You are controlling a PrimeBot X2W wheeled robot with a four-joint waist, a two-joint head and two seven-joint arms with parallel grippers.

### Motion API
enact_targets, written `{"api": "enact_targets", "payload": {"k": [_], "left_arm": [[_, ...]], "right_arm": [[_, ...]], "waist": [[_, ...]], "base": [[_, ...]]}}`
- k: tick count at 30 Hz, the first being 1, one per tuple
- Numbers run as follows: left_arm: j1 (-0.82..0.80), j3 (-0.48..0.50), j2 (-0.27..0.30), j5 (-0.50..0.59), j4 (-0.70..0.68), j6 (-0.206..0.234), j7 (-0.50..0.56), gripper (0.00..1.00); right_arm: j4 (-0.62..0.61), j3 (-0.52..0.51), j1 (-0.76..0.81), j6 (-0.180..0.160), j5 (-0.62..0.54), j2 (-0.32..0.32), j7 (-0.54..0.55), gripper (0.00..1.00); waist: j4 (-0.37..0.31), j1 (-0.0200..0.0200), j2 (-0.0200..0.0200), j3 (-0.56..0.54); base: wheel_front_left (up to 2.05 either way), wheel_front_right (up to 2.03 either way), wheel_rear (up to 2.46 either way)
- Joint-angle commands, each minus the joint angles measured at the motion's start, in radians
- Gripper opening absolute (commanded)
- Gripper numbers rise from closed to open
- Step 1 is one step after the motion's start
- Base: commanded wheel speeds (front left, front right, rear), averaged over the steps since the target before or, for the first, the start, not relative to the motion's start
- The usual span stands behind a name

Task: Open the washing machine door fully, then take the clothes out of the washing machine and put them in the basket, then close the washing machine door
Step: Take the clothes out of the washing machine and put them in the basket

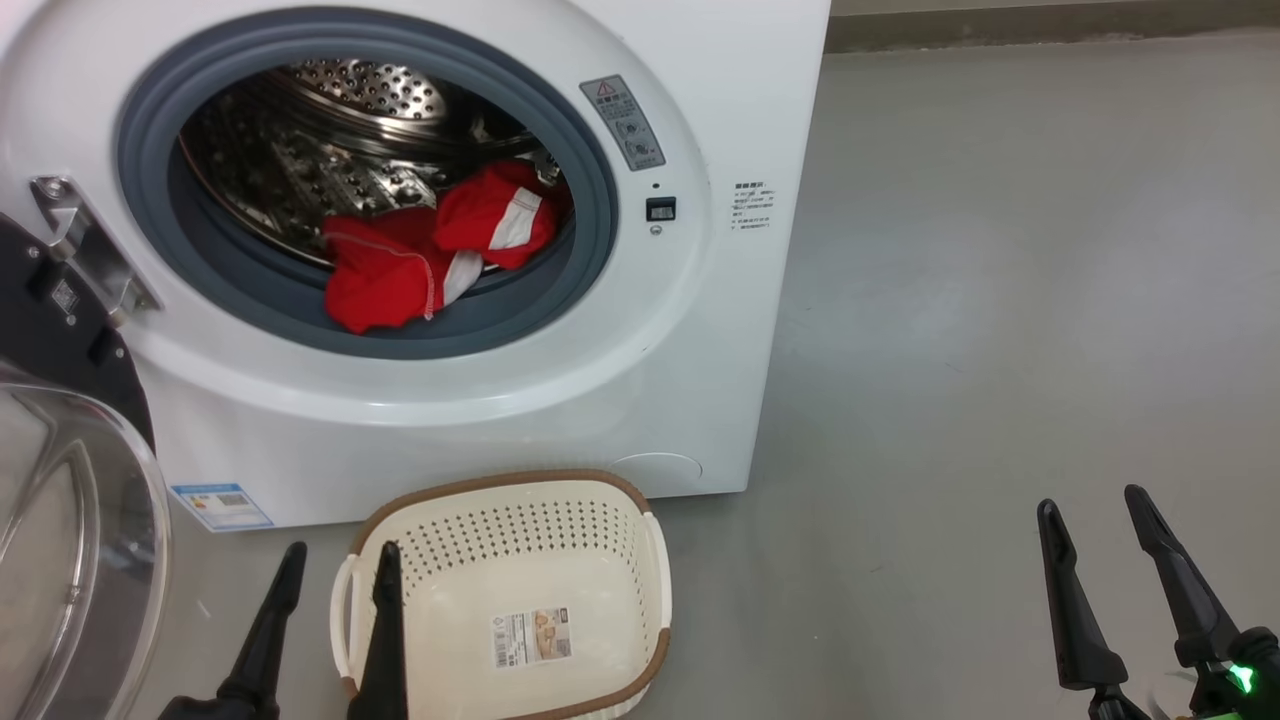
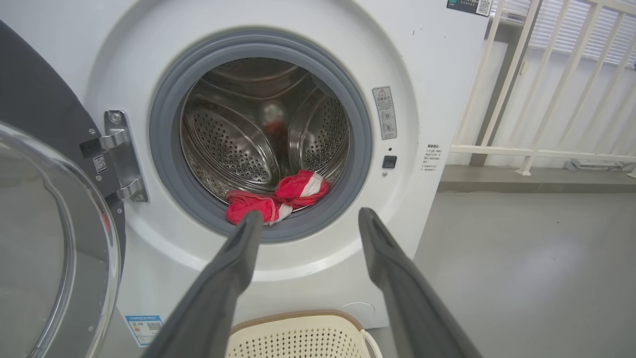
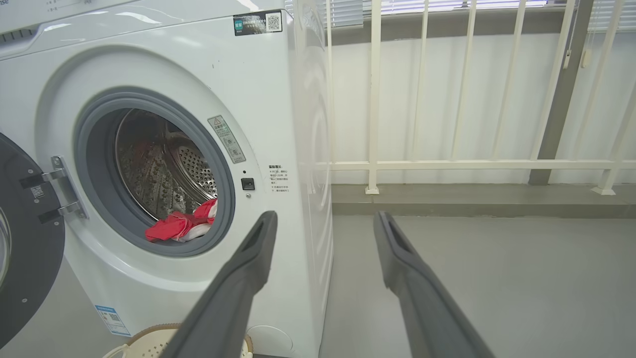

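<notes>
The white washing machine (image 1: 600, 380) stands with its black, glass-bowled door (image 1: 60, 500) swung wide to the left. Red clothes (image 1: 430, 255) with white trim lie at the drum's front lip, spilling onto the grey gasket (image 2: 271, 204) (image 3: 181, 227). The cream basket (image 1: 620, 505) sits empty on the floor just in front of the machine. My left gripper (image 1: 340, 560) is open at the basket's left rim, short of the machine (image 2: 305, 219). My right gripper (image 1: 1092, 505) is open over bare floor to the right (image 3: 323, 221).
Grey floor (image 1: 1000, 300) stretches to the right of the machine. A white railing (image 3: 447, 164) on a low kerb runs behind it. The open door's hinge (image 1: 85, 245) juts out at the opening's left.
</notes>
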Motion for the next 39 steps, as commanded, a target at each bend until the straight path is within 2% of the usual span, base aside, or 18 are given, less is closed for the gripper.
{"api": "enact_targets", "payload": {"k": [1, 20, 39], "left_arm": [[-0.053, 0.029, 0.008, 0.002, -0.021, 0.008, -0.01, 1.0], [-0.116, 0.019, 0.019, 0.002, -0.006, 0.012, -0.014, 1.0], [-0.307, 0.011, -0.006, -0.017, 0.084, 0.018, -0.02, 1.0]], "right_arm": [[-0.022, 0.021, -0.038, 0.006, -0.004, -0.017, 0.0, 1.0], [0.0, 0.044, -0.076, 0.006, 0.005, -0.017, -0.028, 1.0], [0.012, 0.077, -0.147, 0.006, -0.01, -0.017, -0.037, 1.0]], "waist": [[0.003, 0.0, -0.0001, 0.004], [0.035, 0.0, -0.0001, 0.091], [0.037, 0.0, -0.0001, 0.234]], "base": [[0.0, 0.0, 0.0], [0.0, 0.0, 0.0], [0.0, 0.0, 0.0]]}}
